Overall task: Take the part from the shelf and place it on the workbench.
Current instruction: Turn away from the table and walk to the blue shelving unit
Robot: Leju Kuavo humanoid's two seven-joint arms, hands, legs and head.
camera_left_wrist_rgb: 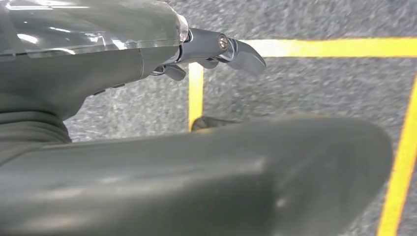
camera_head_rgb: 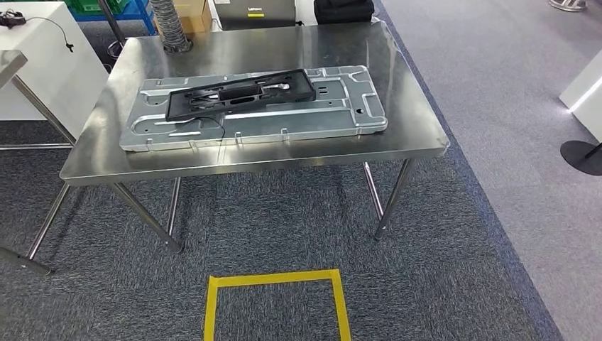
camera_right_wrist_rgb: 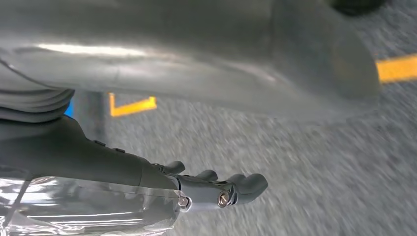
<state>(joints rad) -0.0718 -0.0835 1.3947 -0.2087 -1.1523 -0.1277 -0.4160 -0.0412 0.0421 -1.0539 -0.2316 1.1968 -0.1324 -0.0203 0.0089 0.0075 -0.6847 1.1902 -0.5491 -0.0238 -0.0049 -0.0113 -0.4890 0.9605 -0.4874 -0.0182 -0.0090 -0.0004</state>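
A steel workbench (camera_head_rgb: 419, 131) stands ahead in the head view. A large silver sheet-metal panel (camera_head_rgb: 305, 117) lies flat on it, and a black rectangular frame part (camera_head_rgb: 241, 91) rests on top of that panel. My left hand (camera_left_wrist_rgb: 221, 51) hangs over grey carpet in the left wrist view, fingers loosely extended and holding nothing. My right hand (camera_right_wrist_rgb: 221, 189) hangs the same way in the right wrist view, fingers slightly curved and empty. Both are well away from the bench.
A yellow tape square (camera_head_rgb: 277, 280) marks the carpet in front of the bench. A white table (camera_head_rgb: 42, 57) and another steel table's leg (camera_head_rgb: 35, 106) are at the left. A ribbed hose stands on the back left of the bench top, and behind the bench is a black bag (camera_head_rgb: 344, 10). A black round base (camera_head_rgb: 582, 156) sits at the right.
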